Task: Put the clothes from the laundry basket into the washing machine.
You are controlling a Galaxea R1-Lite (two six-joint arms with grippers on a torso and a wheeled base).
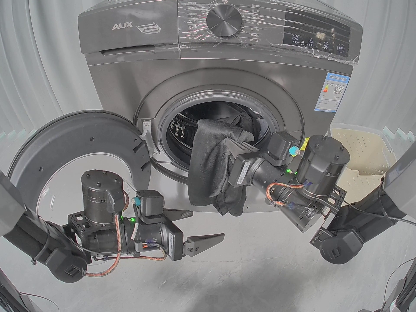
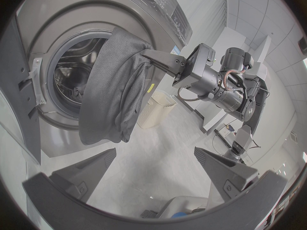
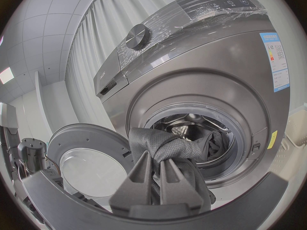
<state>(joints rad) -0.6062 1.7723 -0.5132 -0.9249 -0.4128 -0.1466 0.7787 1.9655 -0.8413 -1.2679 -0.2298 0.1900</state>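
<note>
Pale pleated curtain (image 1: 26, 44) behind, glossy grey floor (image 1: 260, 274) below, white panelled ceiling (image 3: 41, 19) overhead

Laundry basket (image 1: 368, 149), lower part hidden

Dk garment (image 1: 212, 170) hangs at open washer (image 1: 130, 79) mouth; cream basket (image 1: 368, 152) beside.

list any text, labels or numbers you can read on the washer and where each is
Brand logo on the washing machine's drawer front: legible, a brand name, so not quoted.
Print around the dial and on the control panel: too small to read.
Blue label on the front, upper right: too small to read.
Yellow sticker beside the door opening: blurred, unreadable.
</note>
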